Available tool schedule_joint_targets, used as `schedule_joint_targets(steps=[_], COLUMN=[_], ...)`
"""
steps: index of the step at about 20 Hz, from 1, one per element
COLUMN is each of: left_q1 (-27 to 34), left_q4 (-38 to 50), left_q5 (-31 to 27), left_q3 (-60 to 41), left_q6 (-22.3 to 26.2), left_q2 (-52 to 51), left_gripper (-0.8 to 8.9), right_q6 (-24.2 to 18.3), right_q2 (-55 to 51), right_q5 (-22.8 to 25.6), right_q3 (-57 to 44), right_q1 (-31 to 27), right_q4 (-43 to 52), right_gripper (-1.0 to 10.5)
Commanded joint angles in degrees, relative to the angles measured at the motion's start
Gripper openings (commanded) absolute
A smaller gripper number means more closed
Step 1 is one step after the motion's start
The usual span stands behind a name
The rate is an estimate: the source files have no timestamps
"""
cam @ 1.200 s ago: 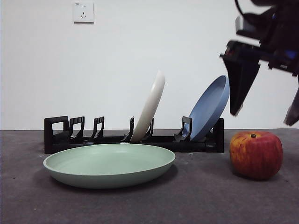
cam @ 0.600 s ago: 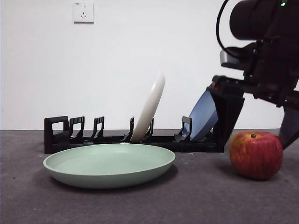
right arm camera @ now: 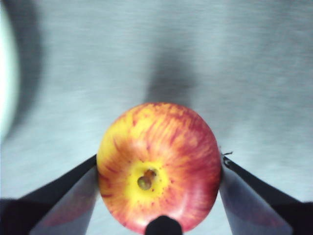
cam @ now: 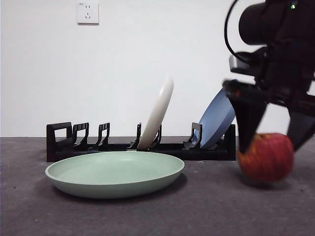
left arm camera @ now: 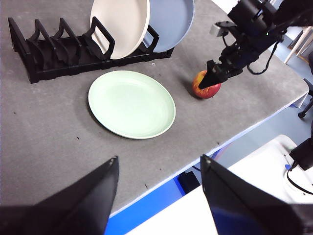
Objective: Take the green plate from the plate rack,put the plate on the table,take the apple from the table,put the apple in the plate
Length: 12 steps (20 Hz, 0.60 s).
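In the front view the right tool [cam: 269, 142] covered much of the apple [cam: 268, 158]: one black jaw crossed the fruit's left shoulder and the other cut across its upper right, and the apple itself was blurred there. Whether the apple touched the surface [cam: 206, 211] could not be told from that view. The arm also hid the right edge of the blue plate [cam: 216, 119], and the right end of the plate rack [cam: 59, 145] was in view just left of the left jaw. In the right wrist view the jaws stood on either side of the apple, right at its flanks, closed on it; the pads' contact was hard to make out in the blur.

The apple was round and red with yellow-orange streaks spreading from a dark stem dimple. It sat at the right of the scene, well apart from the green plate [cam: 114, 173], which lay flat on the surface just in front of the rack. A cream-white plate [cam: 158, 112] leaned upright in the rack.

The left tool [left arm camera: 159, 186] hung high above the near edge of the surface, its jaws spread and holding nothing.
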Motion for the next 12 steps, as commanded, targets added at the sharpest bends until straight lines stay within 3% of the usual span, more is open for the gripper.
schedule_joint_targets(steps=[1, 4, 12], left_q1=[-0.13, -0.13, -0.13], left_q4=[0.39, 0.39, 0.39], left_q5=[-0.17, -0.15, -0.17], left_q3=[-0.09, -0.09, -0.09], left_q6=[-0.55, -0.55, -0.55], left_q2=[-0.39, -0.39, -0.39], left_gripper=[2.80, 2.80, 2.80], right_q6=[-1.20, -1.49, -0.57], right_q2=[0.31, 0.31, 0.85], right_q5=[-5.60, -9.94, -9.49], right_q3=[4.13, 8.90, 16.11], right_q1=[0.13, 1.33, 13.14], right_q4=[-1.75, -2.21, 9.88], right_gripper=[-0.1, -0.1, 0.0])
